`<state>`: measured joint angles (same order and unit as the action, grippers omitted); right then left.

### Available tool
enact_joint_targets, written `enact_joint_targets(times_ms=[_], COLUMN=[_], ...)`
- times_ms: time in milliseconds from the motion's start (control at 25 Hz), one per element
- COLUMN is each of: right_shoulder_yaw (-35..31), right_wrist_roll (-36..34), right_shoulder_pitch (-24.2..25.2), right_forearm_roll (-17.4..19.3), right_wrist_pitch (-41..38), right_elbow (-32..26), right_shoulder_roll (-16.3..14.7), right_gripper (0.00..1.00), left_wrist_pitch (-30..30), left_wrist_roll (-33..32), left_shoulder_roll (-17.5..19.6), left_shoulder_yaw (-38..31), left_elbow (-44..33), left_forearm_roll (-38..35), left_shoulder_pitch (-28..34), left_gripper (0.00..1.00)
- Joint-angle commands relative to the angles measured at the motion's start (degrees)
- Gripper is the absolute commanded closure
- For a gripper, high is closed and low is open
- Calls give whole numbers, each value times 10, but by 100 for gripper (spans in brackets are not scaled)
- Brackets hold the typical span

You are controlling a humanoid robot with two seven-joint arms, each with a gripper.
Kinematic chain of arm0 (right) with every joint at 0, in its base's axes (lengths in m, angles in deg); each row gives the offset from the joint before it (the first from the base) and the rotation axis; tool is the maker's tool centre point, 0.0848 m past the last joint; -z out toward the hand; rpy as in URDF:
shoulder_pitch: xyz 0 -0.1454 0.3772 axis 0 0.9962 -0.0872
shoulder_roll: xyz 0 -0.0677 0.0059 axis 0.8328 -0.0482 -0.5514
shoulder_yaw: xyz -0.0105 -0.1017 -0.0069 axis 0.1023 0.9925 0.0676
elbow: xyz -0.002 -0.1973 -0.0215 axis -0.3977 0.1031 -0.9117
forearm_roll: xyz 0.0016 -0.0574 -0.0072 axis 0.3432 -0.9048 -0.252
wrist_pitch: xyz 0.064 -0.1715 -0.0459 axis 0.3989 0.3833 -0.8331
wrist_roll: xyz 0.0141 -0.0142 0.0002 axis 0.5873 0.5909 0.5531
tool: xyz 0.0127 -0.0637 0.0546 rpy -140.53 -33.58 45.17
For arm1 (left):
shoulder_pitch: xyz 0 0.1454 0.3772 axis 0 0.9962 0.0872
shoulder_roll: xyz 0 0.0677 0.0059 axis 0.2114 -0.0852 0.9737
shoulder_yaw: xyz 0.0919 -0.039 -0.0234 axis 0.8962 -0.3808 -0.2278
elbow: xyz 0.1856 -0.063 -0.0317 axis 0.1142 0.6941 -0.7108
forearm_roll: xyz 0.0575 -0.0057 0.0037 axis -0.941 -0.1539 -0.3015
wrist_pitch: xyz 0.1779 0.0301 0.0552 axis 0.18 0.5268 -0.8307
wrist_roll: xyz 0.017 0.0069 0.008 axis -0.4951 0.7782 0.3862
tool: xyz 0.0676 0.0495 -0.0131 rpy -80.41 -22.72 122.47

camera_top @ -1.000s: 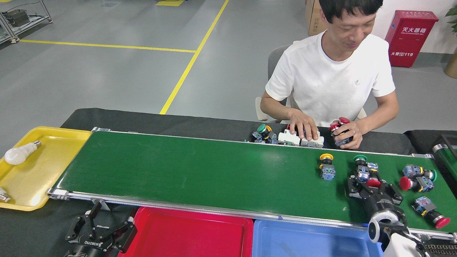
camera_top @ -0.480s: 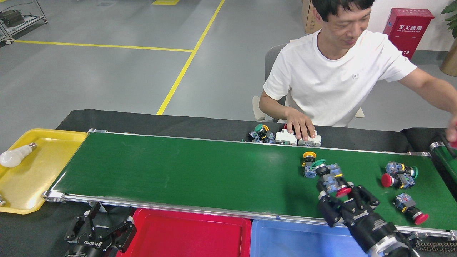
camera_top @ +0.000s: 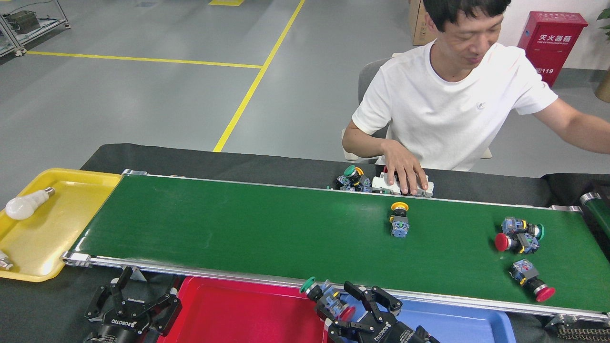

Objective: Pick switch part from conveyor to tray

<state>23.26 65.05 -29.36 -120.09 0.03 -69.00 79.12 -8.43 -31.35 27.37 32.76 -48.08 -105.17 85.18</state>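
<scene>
Now right end effector (camera_top: pixel 340 305) clamped around switch part (camera_top: pixel 329 300), over red tray (camera_top: pixel 238 309) and blue tray (camera_top: pixel 457 324).

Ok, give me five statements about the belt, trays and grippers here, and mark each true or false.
1. The right gripper holds switch parts above the trays. True.
2. The left gripper holds a bulb. False: it is empty, and the bulb lies in the yellow tray.
3. A yellow-capped switch stands on the conveyor. True.
4. The red tray holds a switch. False: none shows in it.
5. The person's hand rests beside the far rail. True.
</scene>
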Motion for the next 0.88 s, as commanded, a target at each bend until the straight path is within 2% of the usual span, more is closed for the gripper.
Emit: enact_joint_targets(times_ms=[0,80,160,240,360,440,520,680,760,840], right_shoulder_yaw=[-3,-34,-111,-173,-257,-271,-279,-281,-280,-280], right_wrist_roll=[0,-3,-5,-6,-29,-42,-61,-92,-122,-139], right_shoulder_pitch=[-11,-21,-30,-43,-53,-50,-34,33,77,89], right_forearm_roll=[1,6,6,6,6,6,5,5,4,3], right_wrist_pitch=[6,8,10,14,82,141,199,211,204,201], right_elbow=[-10,-10,-9,-7,-6,-6,-5,-27,-41,-41], right_shoulder_roll=[6,8,12,30,49,47,38,1,-4,-6], right_gripper=[3,3,3,3,3,3,3,3,3,3], left_wrist_pitch=[0,-2,-3,-4,-36,-48,-44,-12,39,102], left_wrist_roll=[5,5,5,5,-1,-16,-69,-162,-180,-180], left_shoulder_roll=[6,6,6,3,0,-3,-23,-74,-102,-110], left_shoulder_yaw=[-2,-3,-1,0,37,72,117,191,237,276], left_elbow=[-12,-12,-12,-12,-7,-8,-6,15,60,117], left_forearm_roll=[0,0,3,4,3,5,0,-9,-22,-22], left_shoulder_pitch=[-5,-5,-10,-19,-71,-96,-118,-145,-178,-216], left_gripper=[0,0,0,0,0,0,0,0,0,0])
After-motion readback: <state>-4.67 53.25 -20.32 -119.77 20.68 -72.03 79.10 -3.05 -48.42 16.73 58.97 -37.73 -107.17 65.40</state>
